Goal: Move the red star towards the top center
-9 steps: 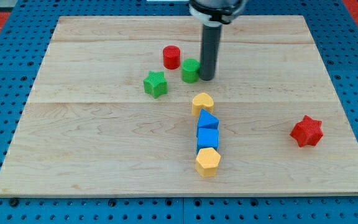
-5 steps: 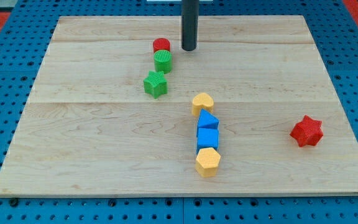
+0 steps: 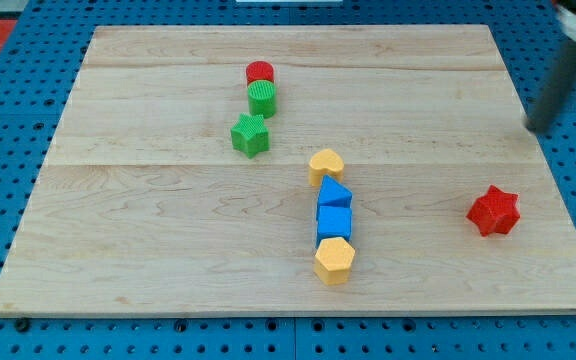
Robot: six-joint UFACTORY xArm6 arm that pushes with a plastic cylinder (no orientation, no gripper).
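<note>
The red star lies on the wooden board near its right edge, low in the view. My rod shows blurred at the view's right edge, and my tip is above and to the right of the red star, apart from it, just off the board's right edge. No block touches the tip.
A red cylinder, a green cylinder and a green star stand in a column at upper centre-left. A yellow heart, two blue blocks and a yellow hexagon form a column at centre.
The tip pushed the red and green cylinders up and to the left, then swung quickly from the top centre to the view's right edge. The red star has not moved.
</note>
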